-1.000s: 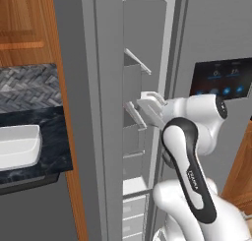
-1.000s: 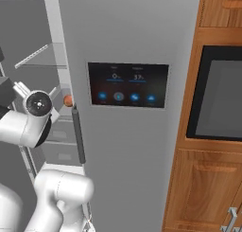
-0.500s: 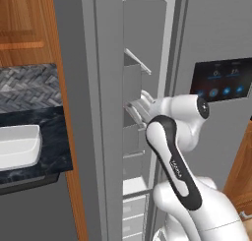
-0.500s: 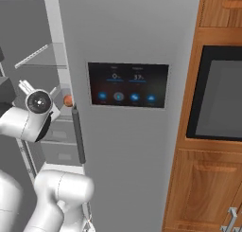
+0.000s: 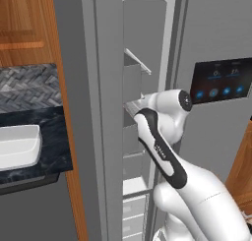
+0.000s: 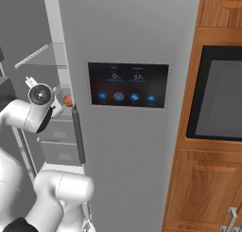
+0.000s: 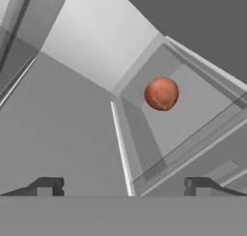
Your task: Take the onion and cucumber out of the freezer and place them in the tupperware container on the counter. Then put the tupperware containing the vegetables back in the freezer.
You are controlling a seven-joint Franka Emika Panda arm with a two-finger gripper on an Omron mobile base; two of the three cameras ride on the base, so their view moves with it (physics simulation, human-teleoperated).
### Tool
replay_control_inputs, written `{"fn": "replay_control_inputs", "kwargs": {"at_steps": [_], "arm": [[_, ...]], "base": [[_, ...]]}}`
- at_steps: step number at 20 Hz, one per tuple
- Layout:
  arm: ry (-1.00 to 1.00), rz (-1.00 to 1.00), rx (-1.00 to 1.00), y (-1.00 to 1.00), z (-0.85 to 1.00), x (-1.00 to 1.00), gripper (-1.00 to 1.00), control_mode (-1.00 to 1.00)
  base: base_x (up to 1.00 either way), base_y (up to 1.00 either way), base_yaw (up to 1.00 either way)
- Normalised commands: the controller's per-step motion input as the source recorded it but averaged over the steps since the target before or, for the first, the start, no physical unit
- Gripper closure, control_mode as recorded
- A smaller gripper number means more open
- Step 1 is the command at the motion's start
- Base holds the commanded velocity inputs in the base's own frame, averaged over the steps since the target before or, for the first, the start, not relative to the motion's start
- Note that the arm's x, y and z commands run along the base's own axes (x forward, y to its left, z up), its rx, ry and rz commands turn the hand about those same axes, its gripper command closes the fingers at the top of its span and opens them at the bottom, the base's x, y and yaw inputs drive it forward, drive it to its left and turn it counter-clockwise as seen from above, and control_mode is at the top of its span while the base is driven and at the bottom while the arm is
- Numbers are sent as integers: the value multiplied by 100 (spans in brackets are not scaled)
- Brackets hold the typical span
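The freezer (image 5: 142,48) stands open, its grey door (image 5: 83,112) swung out to the left. Inside, the reddish-orange onion (image 7: 161,93) rests on a grey shelf; it also peeks out beside the handle as the onion (image 6: 68,101). My gripper (image 7: 123,187) is open, with nothing between its fingertips (image 7: 46,187), and the onion lies ahead of it, a little to the right. The arm's wrist (image 5: 170,105) reaches into the compartment at mid height. The white tupperware container (image 5: 17,146) sits on the dark counter (image 5: 51,161) at the left. The cucumber is hidden.
The neighbouring fridge door with its dark touch panel (image 6: 127,84) and a vertical bar handle (image 6: 78,136) stands right of the opening. A clear glass shelf is above my hand, and grey drawers (image 6: 59,141) lie below. A wall oven (image 6: 220,93) and wooden cabinets are at far right.
The arm has swung left and pushed the hand deeper into the freezer. The gripper stays open and the onion has not moved.
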Motion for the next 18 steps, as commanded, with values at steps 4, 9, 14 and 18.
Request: {"fn": "replay_control_inputs", "kwargs": {"at_steps": [4,9,14,18], "arm": [[3,-4,-7,7,-11,33,-100,-100],[2,-2,-10,0,-17,28,-100,-100],[1,-1,-13,0,-27,18,-100,-100],[0,0,-12,0,-24,17,-100,-100]], "base": [[0,0,0],[0,0,0],[0,0,0],[0,0,0]]}}
